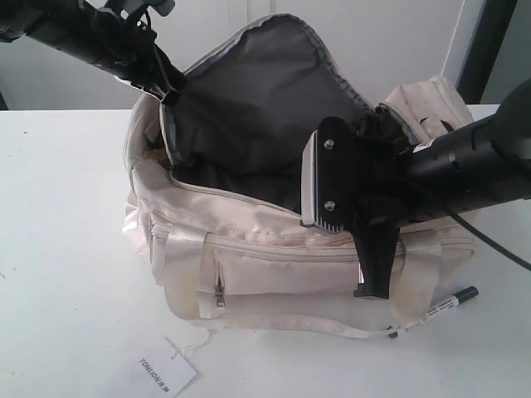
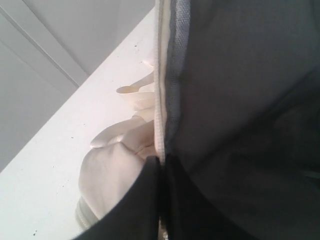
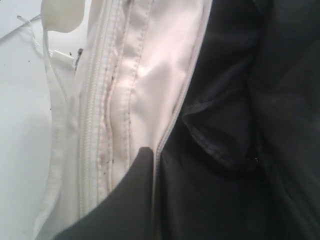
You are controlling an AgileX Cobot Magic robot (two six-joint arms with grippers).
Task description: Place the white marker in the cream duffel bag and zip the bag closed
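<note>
Bags: 1 cream duffel bag (image 1: 274, 265), top unzipped, flap raised, dark grey lining (image 1: 257, 99) exposed.
Markers: 1 white marker (image 1: 448, 303), lying on the table (image 1: 66, 249) just beside the bag's right end. It is outside the bag, partly behind a strap, black cap pointing away from the bag.
Tags: 1 paper tag (image 1: 166, 371) printed TONLION, on the table in front of the bag, tied by a thread.
Grippers: 2.
Left gripper (image 2: 162, 161): clamped on the edge of the raised flap.
Right gripper (image 3: 156, 156): closed on the front rim of the bag's opening.
Exterior view only: the marker, the tag, the front zip pocket (image 1: 282, 278), and both arms reaching in from the upper left and the right.
Left wrist view only: the flap's stitched edge pinched between 2 dark fingers, with cream fabric folds beyond.
Right wrist view only: 1 zipper track and the seam stitching up close, and a fold of lining inside. Only 1 finger shows clearly against the cream cloth.
</note>
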